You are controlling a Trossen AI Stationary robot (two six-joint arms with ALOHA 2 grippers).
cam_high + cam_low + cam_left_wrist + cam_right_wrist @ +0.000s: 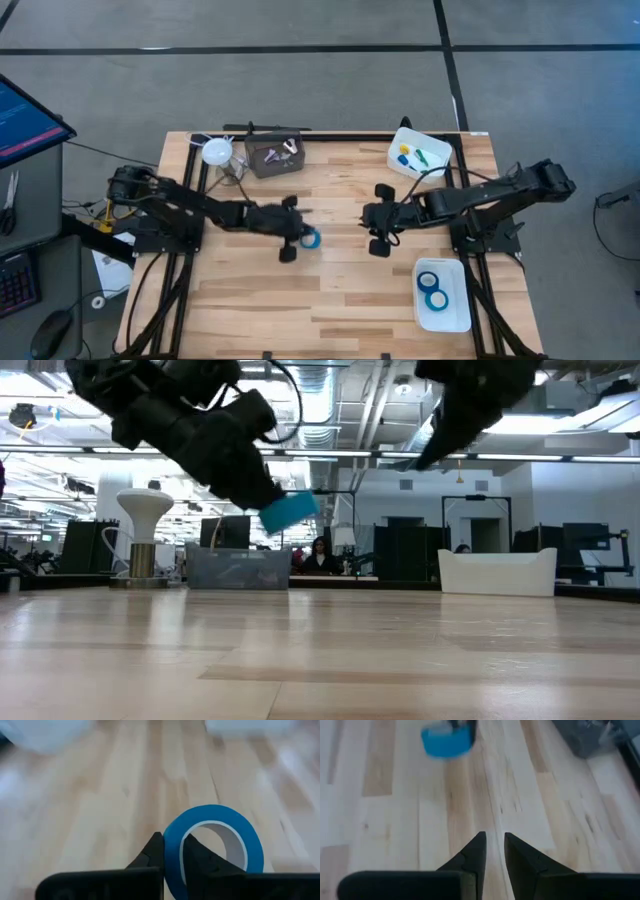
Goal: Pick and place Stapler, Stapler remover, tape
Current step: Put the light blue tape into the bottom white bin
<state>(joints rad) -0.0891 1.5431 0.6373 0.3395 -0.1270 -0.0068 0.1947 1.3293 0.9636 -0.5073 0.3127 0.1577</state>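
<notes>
The tape (215, 845), a blue roll, is clamped by its wall between the fingers of the left gripper (172, 857) and held clear above the wooden table (340, 290) near its middle. The right gripper (492, 852) hangs just opposite, fingers nearly together, holding nothing. Two more blue rolls (433, 287) lie in a white tray (445, 318) at the right.

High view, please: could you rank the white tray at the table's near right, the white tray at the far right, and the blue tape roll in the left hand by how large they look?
1. Near-right white tray, largest.
2. Far-right white tray, somewhat smaller.
3. Blue tape roll, pinched in the left hand, smallest.
</notes>
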